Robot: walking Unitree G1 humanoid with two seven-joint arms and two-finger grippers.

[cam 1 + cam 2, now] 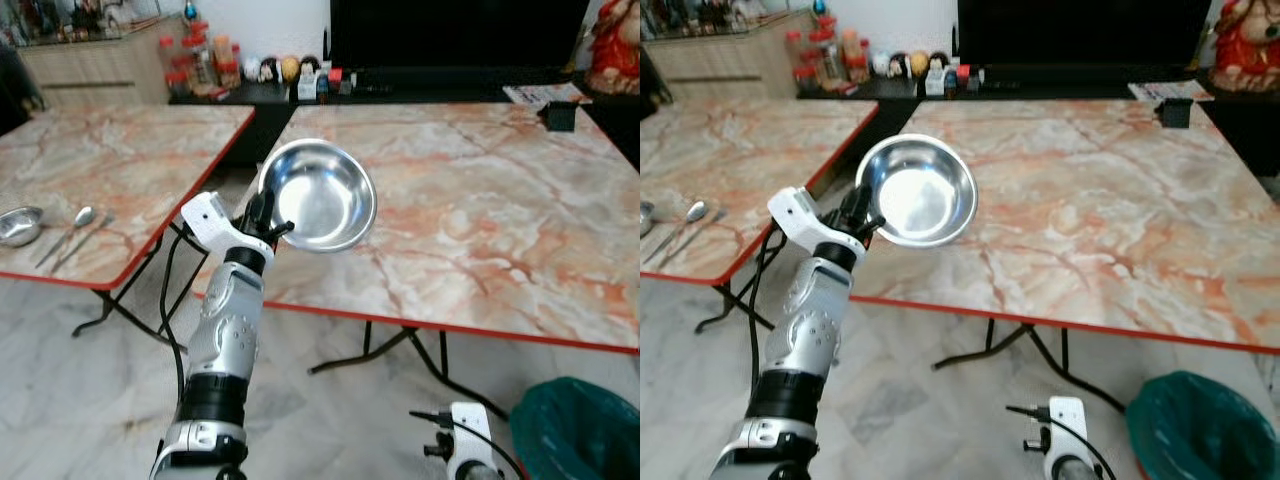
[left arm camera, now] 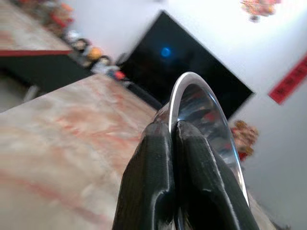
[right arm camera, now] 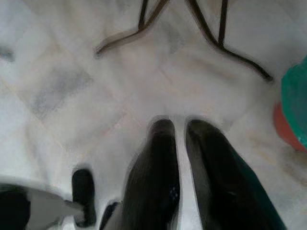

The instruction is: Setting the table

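Observation:
My left gripper (image 1: 268, 222) is shut on the rim of a shiny steel bowl (image 1: 322, 196). It holds the bowl tilted on edge above the near left corner of the big marble table (image 1: 480, 200). The left wrist view shows both black fingers (image 2: 158, 187) pinching the bowl's rim (image 2: 192, 91). A second small steel bowl (image 1: 18, 226), a spoon and a fork (image 1: 72, 232) lie on the left marble table (image 1: 120, 160). My right gripper (image 3: 180, 129) hangs low over the floor, its fingers nearly together with nothing between them.
A green bin (image 1: 580, 425) stands on the floor at the lower right. Folding table legs (image 1: 400, 350) cross under the big table. Bottles and jars (image 1: 200, 60) line a dark counter at the back, with a black screen (image 1: 460, 35) behind. A small dark box (image 1: 560, 115) sits at the table's far right.

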